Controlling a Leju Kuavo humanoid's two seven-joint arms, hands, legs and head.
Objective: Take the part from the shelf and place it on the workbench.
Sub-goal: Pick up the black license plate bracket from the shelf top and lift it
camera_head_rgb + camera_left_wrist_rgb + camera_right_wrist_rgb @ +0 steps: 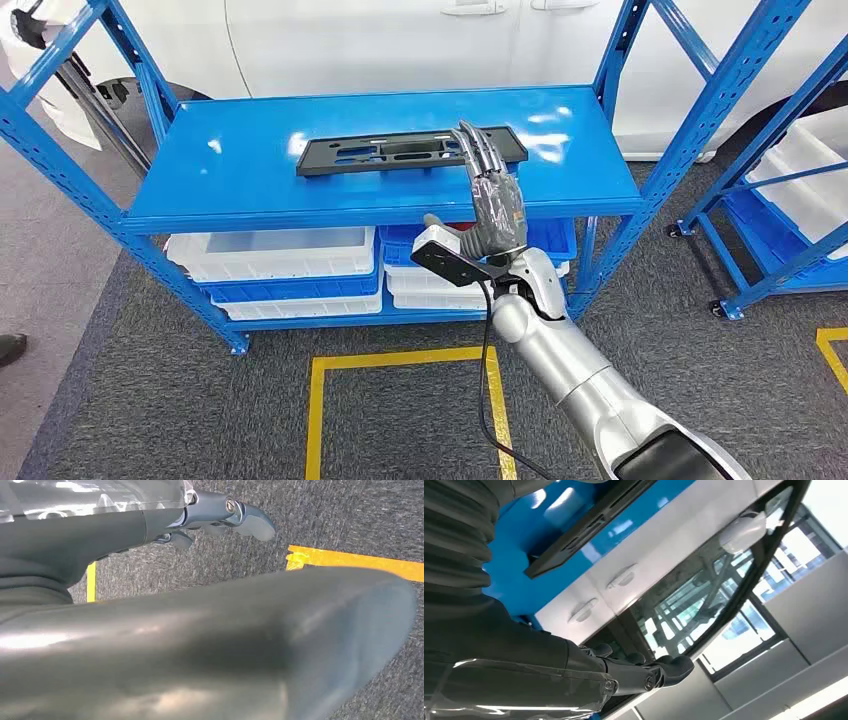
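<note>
Just right hand (497, 205) open beside part (405, 152) edge.

Legible text, labels, brands, numbers, signs: none. You will find no readable marking on any surface in the head view or either wrist view.

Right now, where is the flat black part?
In the head view, the black part lies flat on the blue shelf's top, just beyond the right hand.

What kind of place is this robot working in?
Probably a car workshop or factory floor: blue metal shelving with white bins, a white car behind, and yellow floor markings.
</note>
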